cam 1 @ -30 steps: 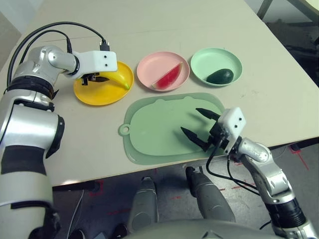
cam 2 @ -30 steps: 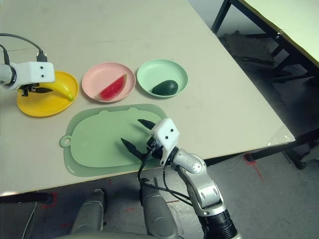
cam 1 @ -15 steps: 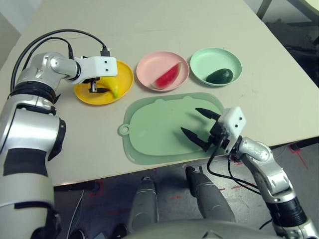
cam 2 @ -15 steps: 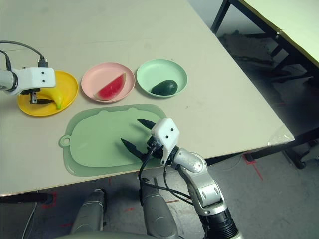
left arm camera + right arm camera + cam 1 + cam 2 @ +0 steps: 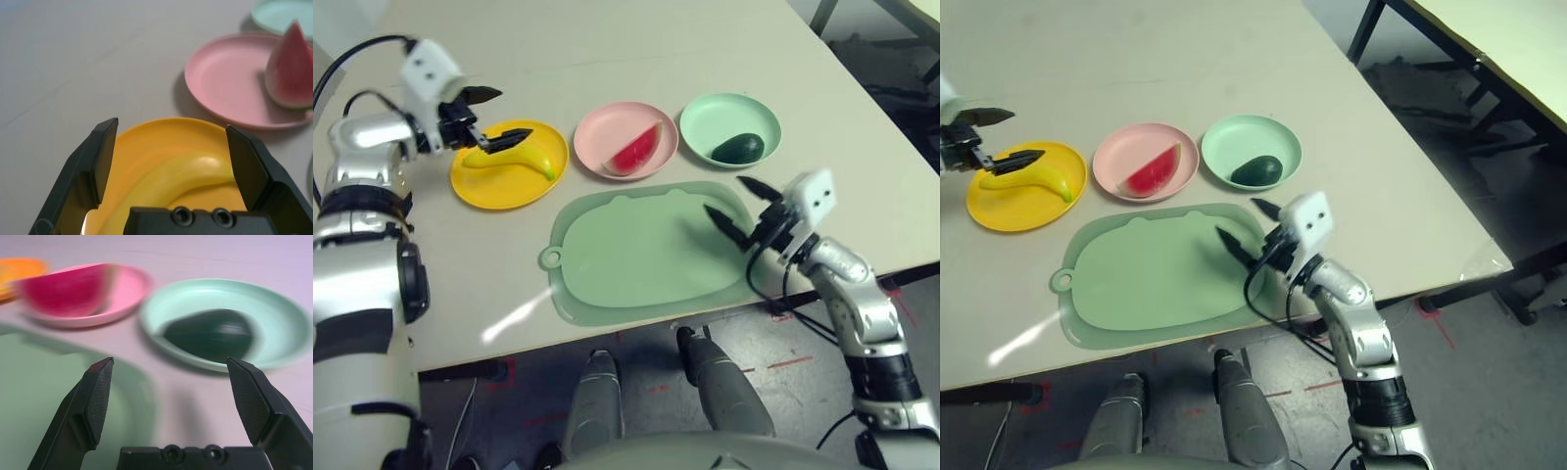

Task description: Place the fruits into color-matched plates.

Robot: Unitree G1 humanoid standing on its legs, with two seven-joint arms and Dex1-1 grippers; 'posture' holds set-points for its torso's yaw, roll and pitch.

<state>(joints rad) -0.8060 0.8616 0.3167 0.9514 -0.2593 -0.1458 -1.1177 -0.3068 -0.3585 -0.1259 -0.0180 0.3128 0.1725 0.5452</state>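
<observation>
Hovering spread-fingered, left gripper [image 5: 491, 117] over banana [image 5: 514, 163]; right gripper [image 5: 740, 204] level.

left pincer [image 5: 492, 116]: let go of banana [image 5: 514, 161], withdrew | right pincer [image 5: 736, 200]: lifted toward avocado [image 5: 737, 149]

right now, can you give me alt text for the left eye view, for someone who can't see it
Three plates in a row on a beige table each hold a matching toy fruit: banana on the yellow plate, watermelon wedge on the pink plate, avocado on the mint plate. The open left gripper hovers over the banana; the open right gripper hangs over a green cutting mat.
</observation>
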